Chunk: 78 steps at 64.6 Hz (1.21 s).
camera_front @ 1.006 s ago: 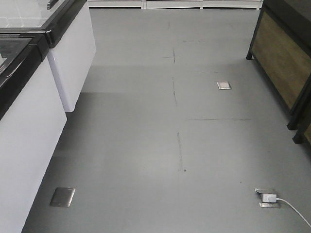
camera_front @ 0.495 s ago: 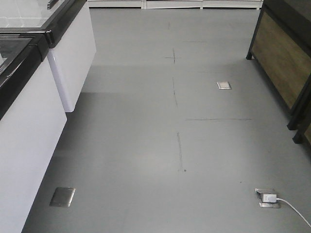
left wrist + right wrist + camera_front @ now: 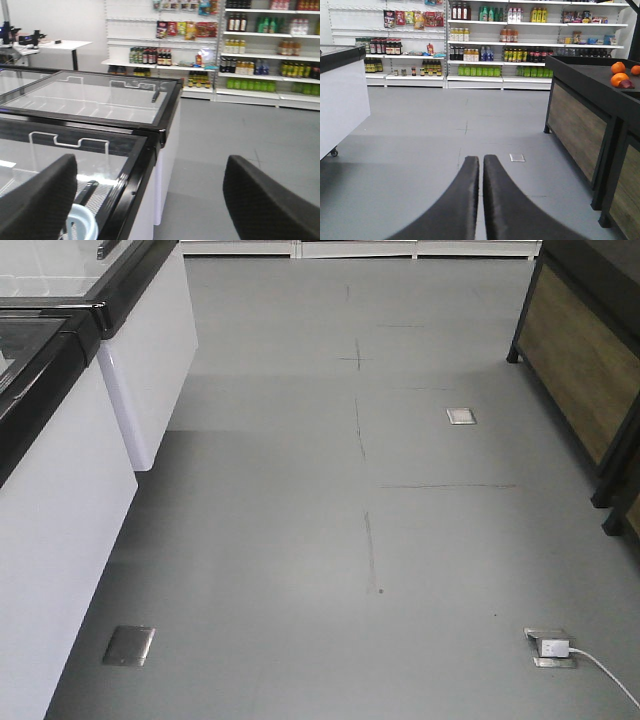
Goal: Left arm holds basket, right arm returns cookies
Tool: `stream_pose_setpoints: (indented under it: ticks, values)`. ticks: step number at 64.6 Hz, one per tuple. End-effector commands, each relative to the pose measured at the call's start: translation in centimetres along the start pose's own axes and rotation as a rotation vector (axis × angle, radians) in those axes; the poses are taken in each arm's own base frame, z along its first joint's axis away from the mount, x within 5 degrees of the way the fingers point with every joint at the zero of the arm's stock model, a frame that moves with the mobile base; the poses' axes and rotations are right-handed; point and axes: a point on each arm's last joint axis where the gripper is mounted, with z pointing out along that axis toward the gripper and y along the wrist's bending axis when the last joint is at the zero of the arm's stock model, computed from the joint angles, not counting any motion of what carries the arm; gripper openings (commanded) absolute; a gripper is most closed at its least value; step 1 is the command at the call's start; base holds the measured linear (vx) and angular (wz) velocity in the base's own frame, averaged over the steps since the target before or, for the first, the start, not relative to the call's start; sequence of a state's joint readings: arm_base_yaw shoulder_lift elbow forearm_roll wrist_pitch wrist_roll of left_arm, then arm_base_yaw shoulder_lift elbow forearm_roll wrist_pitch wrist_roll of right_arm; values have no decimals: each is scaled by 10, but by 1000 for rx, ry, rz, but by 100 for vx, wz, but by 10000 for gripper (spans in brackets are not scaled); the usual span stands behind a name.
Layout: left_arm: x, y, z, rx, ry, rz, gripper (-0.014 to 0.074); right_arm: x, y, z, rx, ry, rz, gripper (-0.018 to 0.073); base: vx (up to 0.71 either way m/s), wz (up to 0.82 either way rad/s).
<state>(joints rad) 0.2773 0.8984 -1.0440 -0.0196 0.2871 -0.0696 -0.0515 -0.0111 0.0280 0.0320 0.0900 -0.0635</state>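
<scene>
You see the smooth grey floor point(image 3: 300, 540) filling most of the front view. At the left edge of that frame stand two white chest freezers with black rims point(image 3: 60, 490), one behind the other. At the right edge stands a black-framed display stand with wooden panels point(image 3: 575, 360). In the right wrist view, the long white wall shelves with coloured bottles point(image 3: 485, 50) run across the whole upper part of the frame.

In the left wrist view, the left gripper point(image 3: 150, 160) has its two black fingers well apart, one in the lower left corner and one in the lower right corner. Nothing is between them. Behind the gripper you see the glass lids of the freezers.

In the right wrist view, the right gripper point(image 3: 481, 159) is at the bottom centre. Its two black fingers are nearly closed, with a narrow gap between them, and hold nothing.

A rounded rim of the light blue plastic basket point(image 3: 82, 222) shows in the lower left of the left wrist view, just beside the left finger. I cannot tell if it touches the finger. The dark navy cookie box is in none of the three views.

On the floor in the front view are three square metal floor plates point(image 3: 128, 645): one lower left, one right of centre in the upper half, one lower right. On the lower right plate sits one white plug point(image 3: 553, 646) with a white cable point(image 3: 610, 675) going to the corner.

Three round orange fruits point(image 3: 619, 79) lie on the stand, in the upper right of the right wrist view.
</scene>
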Motion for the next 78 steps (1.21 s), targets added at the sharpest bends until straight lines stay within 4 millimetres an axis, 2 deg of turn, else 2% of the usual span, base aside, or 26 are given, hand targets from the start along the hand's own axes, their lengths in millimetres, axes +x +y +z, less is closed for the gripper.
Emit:
stream_pose_setpoints:
  ticks: [1, 19, 46, 61, 78]
  values:
    - [-19, 10, -12, -55, -112, -69, 576, -1, -1, 0, 12, -66, -6, -10, 0, 0]
    - [-27, 30, -33, -176, -185, -243, 573, -1, -1, 0, 12, -66, -6, -10, 0, 0]
    - [-24, 46, -35, -232, -253, -664, 523, -1, -1, 0, 12, -66, -6, -10, 0, 0]
    - [11, 61, -26, -293, -242, -975, 523, -1, -1, 0, 12, -66, -6, -10, 0, 0]
    - [44, 70, -15, -257, -322, -1175, 523, -1, -1, 0, 12, -66, -6, -10, 0, 0]
